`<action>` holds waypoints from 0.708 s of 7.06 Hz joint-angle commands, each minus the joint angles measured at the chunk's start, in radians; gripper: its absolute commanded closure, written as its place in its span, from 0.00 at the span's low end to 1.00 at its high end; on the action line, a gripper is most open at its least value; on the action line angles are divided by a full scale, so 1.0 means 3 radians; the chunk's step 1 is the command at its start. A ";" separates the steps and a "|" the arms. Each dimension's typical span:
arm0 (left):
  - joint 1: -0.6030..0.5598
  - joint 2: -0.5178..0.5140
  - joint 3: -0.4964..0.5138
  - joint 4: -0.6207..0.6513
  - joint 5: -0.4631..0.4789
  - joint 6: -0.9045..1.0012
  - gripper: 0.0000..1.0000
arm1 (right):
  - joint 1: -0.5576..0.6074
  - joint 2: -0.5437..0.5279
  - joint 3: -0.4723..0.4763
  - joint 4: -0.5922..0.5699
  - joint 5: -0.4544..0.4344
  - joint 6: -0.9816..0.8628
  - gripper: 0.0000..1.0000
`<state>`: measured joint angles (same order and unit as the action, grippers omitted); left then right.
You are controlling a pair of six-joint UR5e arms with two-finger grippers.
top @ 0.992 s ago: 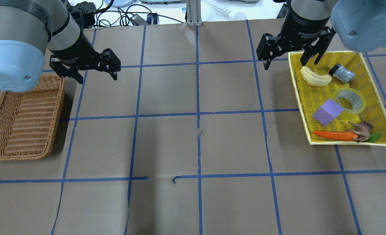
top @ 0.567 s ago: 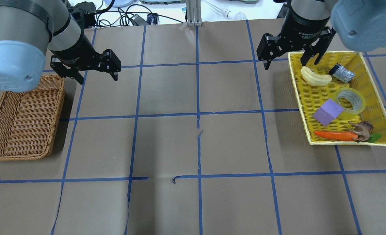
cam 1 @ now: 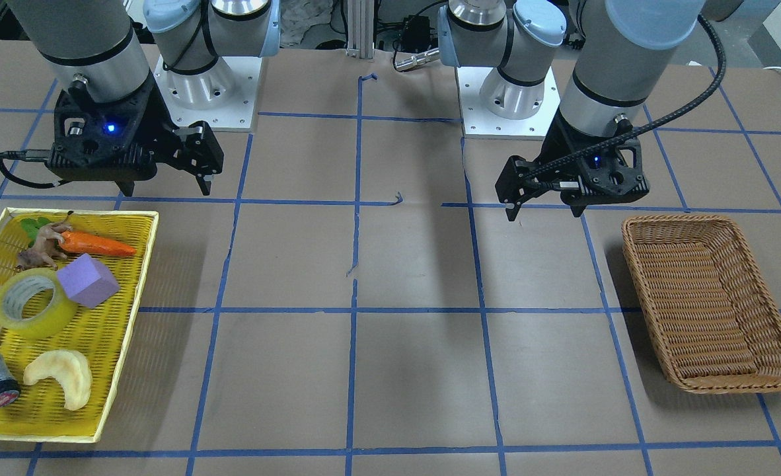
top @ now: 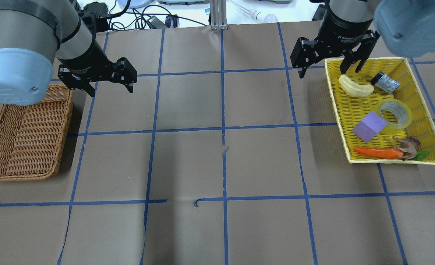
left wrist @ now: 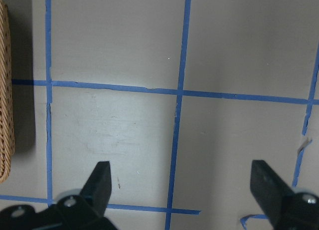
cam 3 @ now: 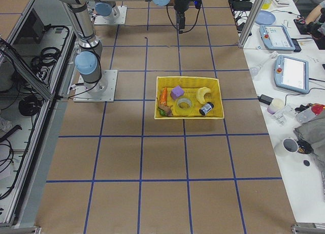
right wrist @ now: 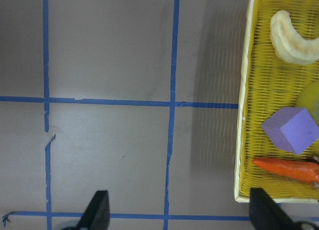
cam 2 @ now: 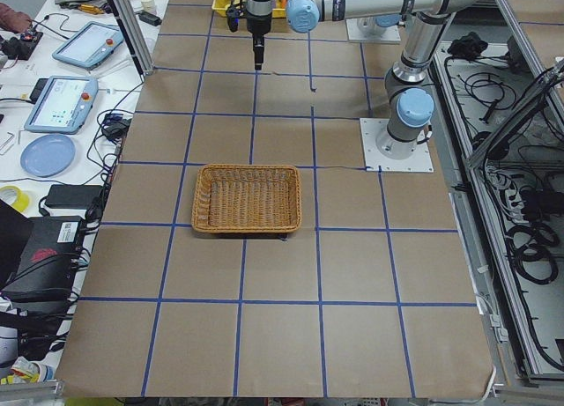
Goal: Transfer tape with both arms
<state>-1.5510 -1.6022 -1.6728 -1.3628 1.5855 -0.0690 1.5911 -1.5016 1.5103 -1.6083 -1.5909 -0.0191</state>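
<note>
Currently the right gripper (top: 328, 71) has its jaws spread wide with nothing between them, and it hangs above the table beside the long edge of the yellow tray (top: 348, 110). The left gripper (top: 110, 90) is also wide apart and empty, up over the brown paper next to the wicker basket (top: 26, 136). I see the tape (top: 391, 129) lying flat in the tray, touching the purple block (top: 369, 126), between the dark cylinder (top: 385, 82) and the carrot (top: 377, 152), well apart from both grippers.

A yellow tray (top: 350, 110) held a carrot (top: 377, 152), purple block (top: 369, 126) and dark cylinder (top: 385, 82); a wicker basket (top: 26, 140) sat well apart.
</note>
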 commanded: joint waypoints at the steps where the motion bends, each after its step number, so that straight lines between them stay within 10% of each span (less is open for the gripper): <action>1: 0.0000 0.0002 -0.0013 0.0007 0.0002 0.0000 0.00 | -0.0342 0.0152 -0.0099 0.0028 0.0006 -0.0114 0.00; 5: 0.0000 0.0002 -0.0033 0.0007 -0.0003 0.0005 0.00 | -0.1104 0.0755 -0.0121 -0.0257 -0.0071 -0.1866 0.00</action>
<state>-1.5508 -1.6015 -1.6818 -1.3607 1.5858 -0.0680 1.3236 -1.3336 1.4728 -1.6409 -1.6023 -0.4306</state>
